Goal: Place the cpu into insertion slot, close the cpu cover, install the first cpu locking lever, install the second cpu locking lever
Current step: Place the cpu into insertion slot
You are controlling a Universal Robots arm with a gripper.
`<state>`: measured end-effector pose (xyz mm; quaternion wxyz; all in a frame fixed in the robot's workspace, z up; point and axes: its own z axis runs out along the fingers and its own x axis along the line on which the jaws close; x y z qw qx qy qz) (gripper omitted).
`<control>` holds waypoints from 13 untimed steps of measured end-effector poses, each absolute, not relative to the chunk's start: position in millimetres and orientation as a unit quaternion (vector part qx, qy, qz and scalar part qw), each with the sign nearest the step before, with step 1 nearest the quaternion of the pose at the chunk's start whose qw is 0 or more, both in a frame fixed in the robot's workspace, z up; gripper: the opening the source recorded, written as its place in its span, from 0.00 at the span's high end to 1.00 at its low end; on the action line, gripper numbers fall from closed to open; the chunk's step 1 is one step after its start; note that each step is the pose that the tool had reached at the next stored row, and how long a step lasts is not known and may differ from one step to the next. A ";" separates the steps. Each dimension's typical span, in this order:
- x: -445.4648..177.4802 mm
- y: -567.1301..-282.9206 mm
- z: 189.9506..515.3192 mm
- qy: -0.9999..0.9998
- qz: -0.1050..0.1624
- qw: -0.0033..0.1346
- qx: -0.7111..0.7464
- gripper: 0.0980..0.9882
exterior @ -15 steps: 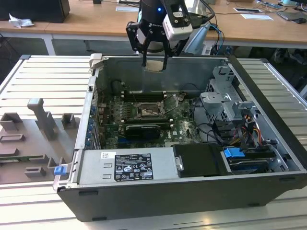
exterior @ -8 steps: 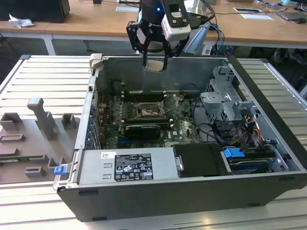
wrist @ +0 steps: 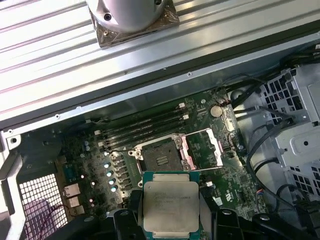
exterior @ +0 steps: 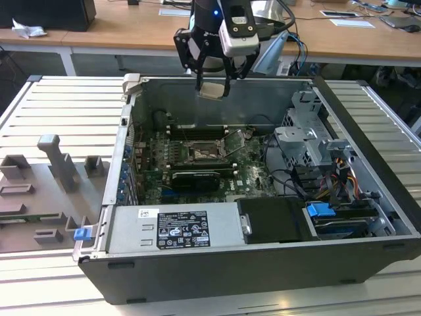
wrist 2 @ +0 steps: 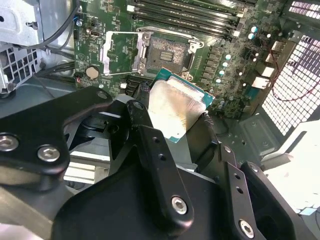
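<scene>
1. Fingers [exterior: 200, 78]: I read them as closed on the cpu [exterior: 211, 91], clamping it by two opposite edges. In the second wrist view the pale metal face of the cpu [wrist 2: 172, 112] shows between the black fingers [wrist 2: 152, 150].

2. Position of the cpu: it hangs in the air above the insertion slot [exterior: 200, 153], well apart from it and touching nothing but the fingers.

3. Insertion slot: in the first wrist view its dark centre [wrist: 159, 159] lies bare inside the silvery rim.

4. Cpu cover [wrist: 187, 151]: it stands swung up and off the insertion slot. In the exterior view it rises along the edge of the slot on the exterior view's right.

5. Surroundings: the long memory slots [wrist: 145, 124] run just beside the insertion slot. The black graphics card [exterior: 195, 179] lies near the slot on the opposite side. The open computer case [exterior: 197, 270] that holds the slot rests on the slatted metal counter [exterior: 59, 112].
</scene>
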<state>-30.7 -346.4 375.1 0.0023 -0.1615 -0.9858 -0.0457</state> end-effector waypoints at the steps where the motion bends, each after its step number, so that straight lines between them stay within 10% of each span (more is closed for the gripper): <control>1: -30.7 -346.4 375.1 -0.985 -0.046 0.002 -0.166 0.50; 13: -30.7 -346.4 375.1 -0.980 -0.046 0.001 -0.193 0.50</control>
